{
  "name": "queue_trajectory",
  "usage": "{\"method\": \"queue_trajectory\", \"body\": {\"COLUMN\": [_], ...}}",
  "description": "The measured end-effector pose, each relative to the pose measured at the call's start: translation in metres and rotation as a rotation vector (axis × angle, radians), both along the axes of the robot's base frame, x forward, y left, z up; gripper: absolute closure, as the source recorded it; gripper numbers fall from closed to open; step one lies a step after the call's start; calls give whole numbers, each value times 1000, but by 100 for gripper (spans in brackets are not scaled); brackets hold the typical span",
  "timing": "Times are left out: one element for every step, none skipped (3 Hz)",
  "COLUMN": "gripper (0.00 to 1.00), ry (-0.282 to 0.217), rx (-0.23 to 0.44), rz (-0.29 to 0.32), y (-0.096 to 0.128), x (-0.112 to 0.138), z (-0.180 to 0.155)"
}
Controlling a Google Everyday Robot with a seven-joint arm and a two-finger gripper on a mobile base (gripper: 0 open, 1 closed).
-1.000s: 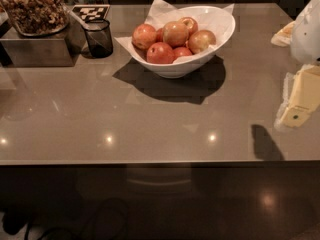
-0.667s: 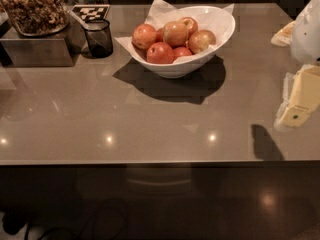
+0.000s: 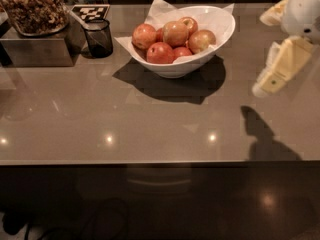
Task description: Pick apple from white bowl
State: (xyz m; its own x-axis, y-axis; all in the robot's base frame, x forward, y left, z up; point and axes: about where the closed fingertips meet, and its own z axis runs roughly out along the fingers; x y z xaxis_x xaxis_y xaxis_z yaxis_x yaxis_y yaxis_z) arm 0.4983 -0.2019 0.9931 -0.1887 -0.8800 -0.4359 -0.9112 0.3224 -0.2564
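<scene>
The white bowl [image 3: 200,66] stands on the counter at the back centre, lined with white paper. It holds several apples. A red-orange apple with a tan blush [image 3: 176,32] lies on top of the heap, with similar ones beside it and a deeper red apple [image 3: 160,52] in front. My gripper [image 3: 262,54] hangs over the counter at the right edge of the view, to the right of the bowl and apart from it. Its pale yellow fingers [image 3: 280,66] stand apart and hold nothing.
A small dark mesh cup [image 3: 98,38] stands left of the bowl. A metal box with a bowl of brown snacks [image 3: 34,11] is at the far left, with a black-and-white tag [image 3: 90,11] behind the cup. The counter's front edge [image 3: 150,161] crosses the view.
My gripper has moved left and up in the view, closer to the bowl. The bowl and the apples have not moved.
</scene>
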Motion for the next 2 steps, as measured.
{"method": "queue_trajectory", "body": {"gripper": [0,0], "ry": [13,5], "rx": [179,229], "rz": [5,8], "y": [22,25], "x": [51,70], "z": [4,5]}}
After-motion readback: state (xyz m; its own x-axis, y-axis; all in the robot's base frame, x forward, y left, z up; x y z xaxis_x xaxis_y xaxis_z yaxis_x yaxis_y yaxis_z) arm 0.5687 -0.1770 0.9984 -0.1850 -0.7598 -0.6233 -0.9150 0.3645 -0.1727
